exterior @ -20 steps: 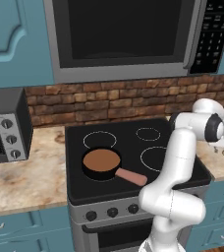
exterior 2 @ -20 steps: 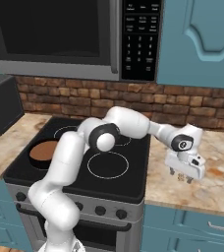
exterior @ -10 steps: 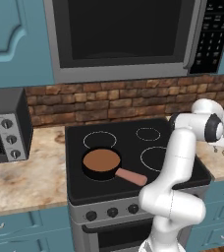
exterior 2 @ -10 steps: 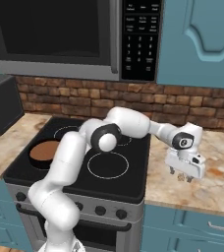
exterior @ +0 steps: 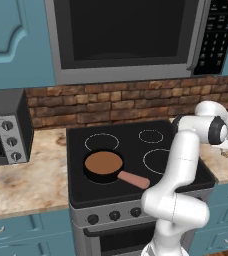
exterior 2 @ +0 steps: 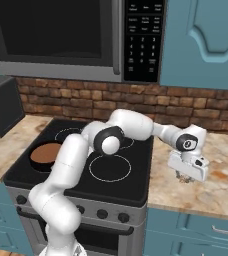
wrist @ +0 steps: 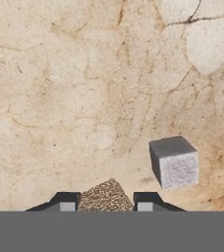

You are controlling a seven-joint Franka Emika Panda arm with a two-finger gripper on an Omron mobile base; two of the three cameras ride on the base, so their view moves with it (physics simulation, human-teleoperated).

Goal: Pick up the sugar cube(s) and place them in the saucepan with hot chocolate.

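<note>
Gripper (wrist: 106,206) hugging brown sugar cube (wrist: 105,197) between narrow jaws on counter (wrist: 60,98). Grey cube (wrist: 174,161) sitting beside. Lifting straight up avoids bumping it.

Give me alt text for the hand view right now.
A brown speckled cube sits between the two dark fingertips at the bottom edge, on a beige marbled counter. A second, grey cube lies apart to its right.

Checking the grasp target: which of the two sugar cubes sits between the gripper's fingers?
The brown speckled cube, between the fingertips; the grey-white cube lies apart on the counter.
</note>
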